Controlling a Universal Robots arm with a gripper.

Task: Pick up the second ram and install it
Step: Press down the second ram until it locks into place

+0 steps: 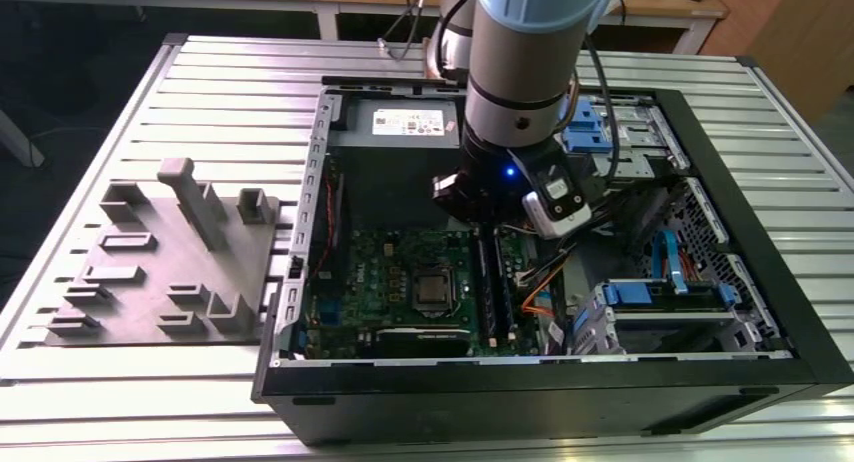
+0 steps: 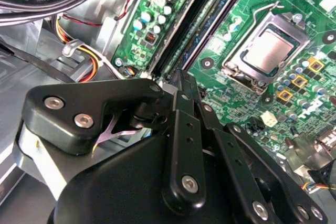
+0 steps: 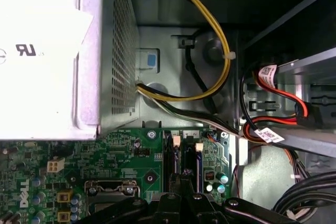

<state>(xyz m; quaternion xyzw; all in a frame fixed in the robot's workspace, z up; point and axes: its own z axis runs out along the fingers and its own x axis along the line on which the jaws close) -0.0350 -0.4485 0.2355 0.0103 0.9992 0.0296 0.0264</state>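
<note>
One stick to talk about: the second ram (image 2: pixel 207 27), as far as I can make out, is the thin bluish-dark strip running along the slots (image 1: pixel 497 282) of the motherboard (image 1: pixel 380 282). It's right under the pincer (image 2: pixel 181 81). I can't tell whether it's seated or just resting in the slot, since it's edge-on and half hidden.

The pincer's fingers are drawn together into one narrow tip, pointing down at the far end of the slot row. I can't tell if anything is pinched between them. My guess is that being narrow like that lets it reach down between the slots without snagging the neighbours.

The arm (image 1: pixel 527 62) comes straight down into the open case (image 1: pixel 534 382), which lies on its side on the slatted bench (image 1: pixel 240 72). That seems like the only way in, really.

Moving outward, the processor socket (image 2: pixel 268 51) sits just beside the slots on the exterior view's left. The grey power-supply box (image 1: pixel 400 122) is at the far end. Its yellow and black cables (image 3: pixel 223 61) loop down close to the slot ends, so that's the snag risk. Orange and red leads crowd the exterior view's right, near the blue-tabbed drive cage (image 1: pixel 667 297).

Well apart on the exterior view's left, a grey parts holder (image 1: pixel 160 272) sits on the bench.
</note>
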